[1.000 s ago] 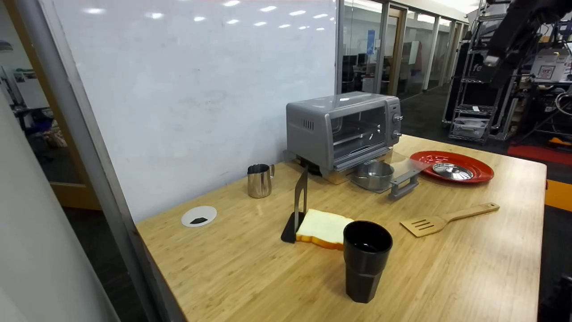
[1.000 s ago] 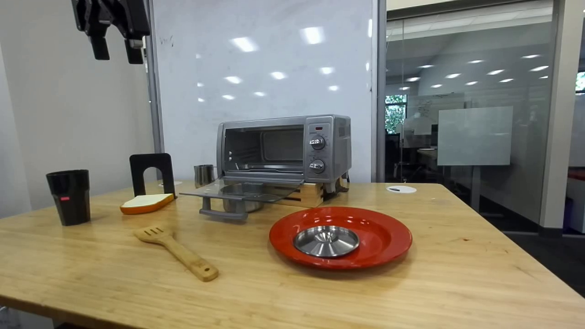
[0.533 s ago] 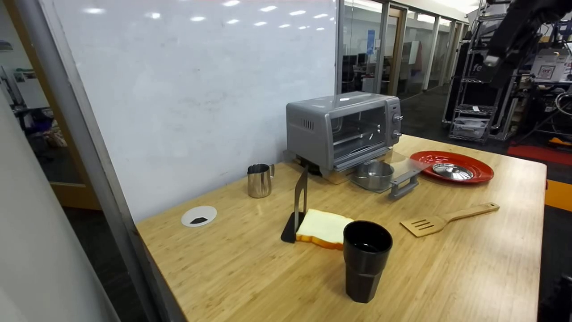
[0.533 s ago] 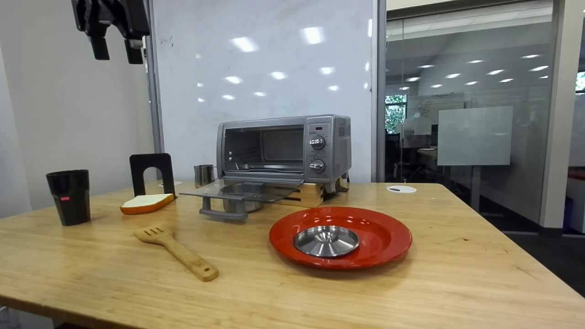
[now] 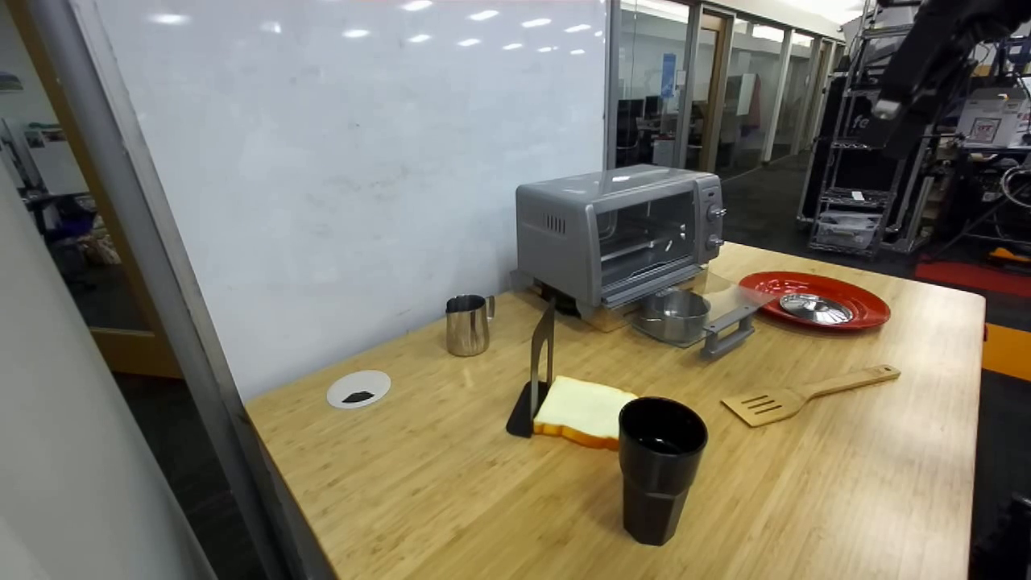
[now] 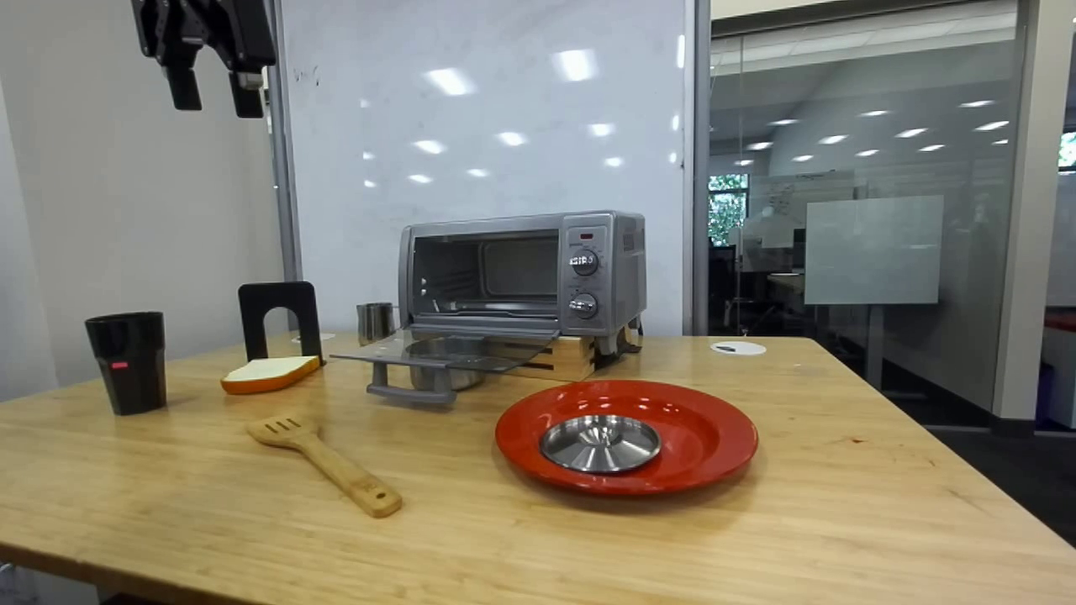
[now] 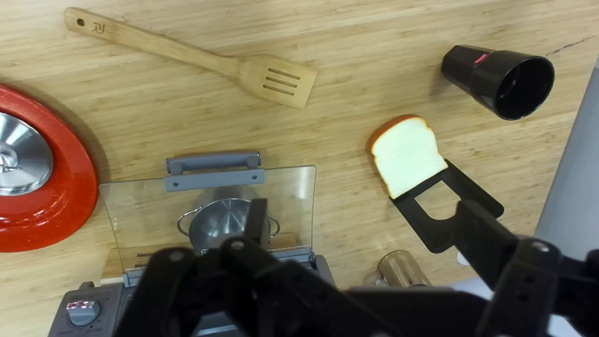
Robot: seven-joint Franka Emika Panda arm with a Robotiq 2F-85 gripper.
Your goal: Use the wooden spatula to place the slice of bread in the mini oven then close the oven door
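Note:
The wooden spatula [image 6: 336, 466] lies flat on the table in all views, its slotted blade towards the bread and its handle [image 7: 154, 42] pointing away. The slice of bread [image 7: 407, 154] rests against the foot of a black bookend; in an exterior view the bread [image 5: 584, 407] is partly covered by the cup. At the back, the mini oven [image 6: 618, 277] has its oven door [image 7: 290, 201] swung down, glass level, handle outwards. High above the table my gripper [image 6: 216, 102] hangs open, fingers wide apart and nothing between them; the wrist view looks down past the fingers [image 7: 257, 220].
A black cup [image 5: 660, 475] stands near the bread, and the bookend [image 6: 277, 313] rises behind it. Under the lowered door glass sits a metal pot [image 5: 676, 314]. A red plate [image 6: 706, 437] carries a steel lid. A metal pitcher [image 5: 468, 326] stands before the whiteboard [image 5: 362, 161].

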